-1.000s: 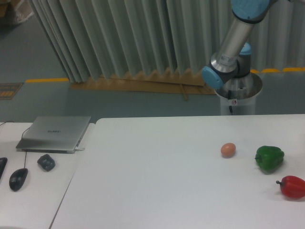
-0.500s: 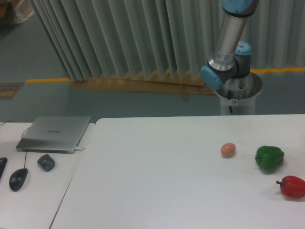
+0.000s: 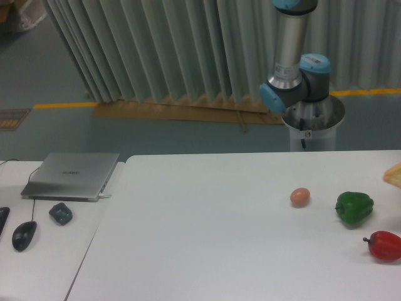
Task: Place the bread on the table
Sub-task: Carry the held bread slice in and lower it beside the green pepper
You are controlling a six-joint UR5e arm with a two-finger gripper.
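At the far left, on the smaller white desk (image 3: 44, 263), a black computer mouse (image 3: 24, 235) lay at about eight o'clock from a small dark grey lump (image 3: 61, 213), and a closed silver laptop (image 3: 72, 175) sat just beyond both at twelve o'clock. The large white table (image 3: 207, 238) began just beside the desk and ran off the right edge. Behind it hung a pleated grey curtain (image 3: 163, 50) with a yellow floor line (image 3: 62, 105) at its foot.

The robot arm (image 3: 291, 56) rose upright at roughly one o'clock from the table's middle, its blue-capped joint above a grey round base (image 3: 311, 125). The gripper was out of frame, so whether its fingers were released or clenched could not be told.

On the table, an orange-brown egg (image 3: 300, 197) sat apart from a green pepper (image 3: 354, 208) at its three o'clock. A red pepper (image 3: 384, 245) lay at five o'clock from the green one. The bread (image 3: 394, 175) showed only as a pale-tan sliver at the right edge, at one o'clock from the green pepper; whether it rested on the table or was held could not be told.
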